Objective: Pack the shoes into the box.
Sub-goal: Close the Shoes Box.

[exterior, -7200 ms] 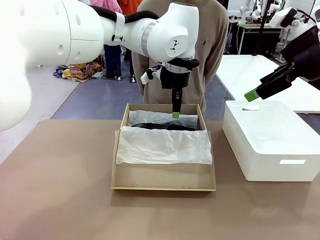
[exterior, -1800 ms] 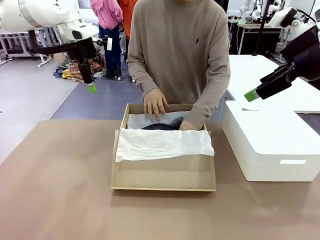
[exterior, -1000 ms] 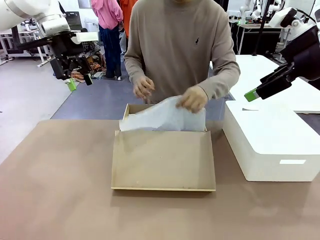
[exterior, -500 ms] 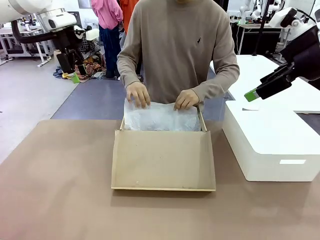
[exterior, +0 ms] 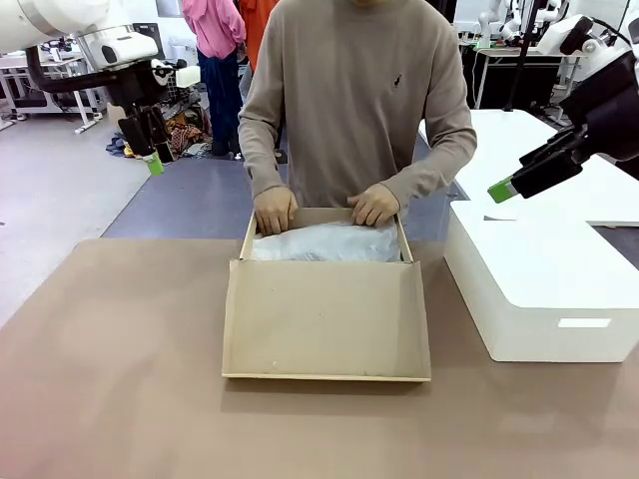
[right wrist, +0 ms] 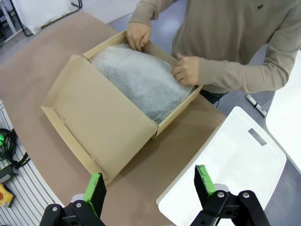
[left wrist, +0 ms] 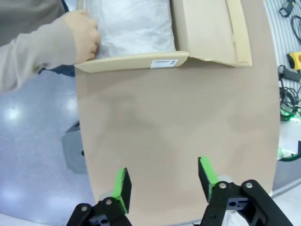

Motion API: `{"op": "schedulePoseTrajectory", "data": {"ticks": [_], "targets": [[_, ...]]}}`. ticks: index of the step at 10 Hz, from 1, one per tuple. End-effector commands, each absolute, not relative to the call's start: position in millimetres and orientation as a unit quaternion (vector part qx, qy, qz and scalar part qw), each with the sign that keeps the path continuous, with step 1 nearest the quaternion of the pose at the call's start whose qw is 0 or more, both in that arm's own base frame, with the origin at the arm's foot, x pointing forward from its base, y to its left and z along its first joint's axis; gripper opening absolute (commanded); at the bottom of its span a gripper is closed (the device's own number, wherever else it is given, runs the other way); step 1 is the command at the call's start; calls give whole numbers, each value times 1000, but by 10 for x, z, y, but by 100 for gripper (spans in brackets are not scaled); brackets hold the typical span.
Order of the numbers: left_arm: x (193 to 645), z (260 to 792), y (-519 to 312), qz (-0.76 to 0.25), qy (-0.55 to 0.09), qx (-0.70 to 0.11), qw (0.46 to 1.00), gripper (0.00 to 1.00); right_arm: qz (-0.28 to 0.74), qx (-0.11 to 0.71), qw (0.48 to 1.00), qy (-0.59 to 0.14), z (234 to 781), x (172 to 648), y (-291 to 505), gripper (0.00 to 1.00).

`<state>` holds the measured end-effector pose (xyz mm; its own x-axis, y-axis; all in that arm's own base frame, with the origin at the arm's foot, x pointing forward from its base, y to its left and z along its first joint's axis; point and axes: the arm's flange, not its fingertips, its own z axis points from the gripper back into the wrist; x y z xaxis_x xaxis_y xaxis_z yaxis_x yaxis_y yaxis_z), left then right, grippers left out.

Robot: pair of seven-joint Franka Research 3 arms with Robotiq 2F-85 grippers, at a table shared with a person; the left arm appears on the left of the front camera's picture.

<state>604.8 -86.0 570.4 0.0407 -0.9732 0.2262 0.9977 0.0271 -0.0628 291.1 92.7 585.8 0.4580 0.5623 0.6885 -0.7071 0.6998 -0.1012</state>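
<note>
Brown table point(exterior: 110, 379), workshop with grey floor point(exterior: 70, 200). Cardboard box point(exterior: 245, 239) sits mid-table, its lid point(exterior: 324, 319) lying flat toward the robot. White tissue paper point(exterior: 324, 242) covers the inside; what lies beneath is hidden. One hand point(exterior: 275, 212) and the other hand point(exterior: 374, 205) rest at the far rim. White tub point(exterior: 539, 289) stands just to the right. Left gripper point(left wrist: 164, 183) is raised at the table's left, fingers apart, empty. Right gripper point(right wrist: 149, 184) is held high, wide, empty.
</note>
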Motion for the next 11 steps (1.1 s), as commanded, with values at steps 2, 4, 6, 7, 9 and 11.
{"op": "schedulePoseTrajectory", "data": {"ticks": [2, 4, 6, 7, 9, 11], "targets": [[5958, 5695, -854, -685, -64, -115, 717, 7, 376, 105, 847, -362, 5858, 2914, 926, 100], [5945, 5689, -898, -686, -67, -114, 716, 0, 376, 105, 847, -362, 5858, 2914, 926, 100], [5922, 5690, -929, -687, -70, -114, 715, 0, 376, 105, 847, -362, 5858, 2914, 926, 100], [5919, 5689, -930, -686, -72, -115, 715, 0, 376, 105, 847, -362, 5858, 2914, 926, 100], [5941, 5692, -914, -673, -78, -121, 725, 0, 376, 105, 847, -362, 5858, 2914, 926, 100], [6011, 5735, -927, -689, -66, -113, 713, 0, 376, 105, 847, -362, 5858, 2914, 926, 100]]}}
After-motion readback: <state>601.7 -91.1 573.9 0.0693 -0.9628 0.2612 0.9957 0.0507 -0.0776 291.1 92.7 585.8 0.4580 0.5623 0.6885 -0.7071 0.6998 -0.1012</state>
